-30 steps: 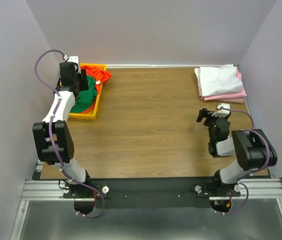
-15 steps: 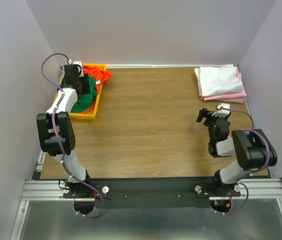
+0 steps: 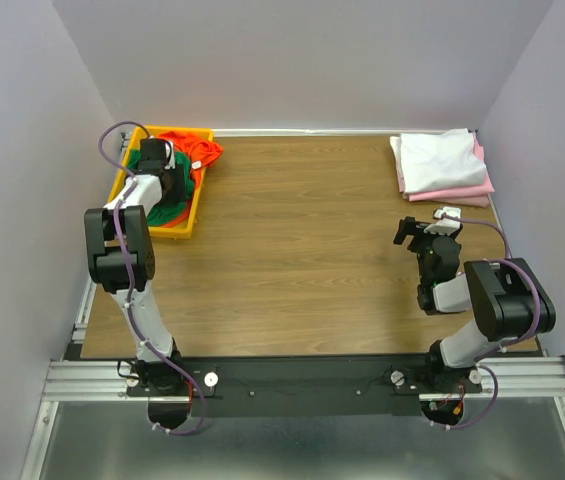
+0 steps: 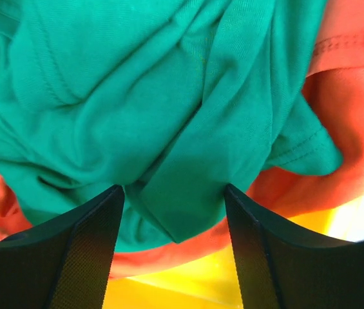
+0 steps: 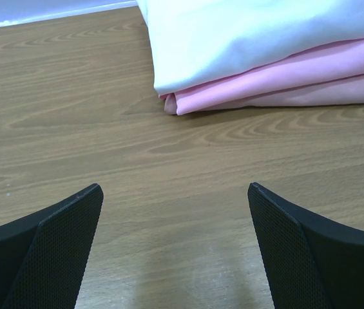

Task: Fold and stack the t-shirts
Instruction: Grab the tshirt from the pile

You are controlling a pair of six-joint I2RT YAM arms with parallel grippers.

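In yellow tray, left gripper, jaws apart, straddles green t-shirt fold over orange-red t-shirt; right gripper, jaws wide, faces white t-shirt on pink t-shirt.

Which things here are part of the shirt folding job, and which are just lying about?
Part of the job: green t-shirt, orange-red t-shirt, white t-shirt, pink t-shirt, yellow tray, wooden table.
Just lying about: nothing.

Top cam overhead, rear; wrist cams close-up (left shares green shirt).
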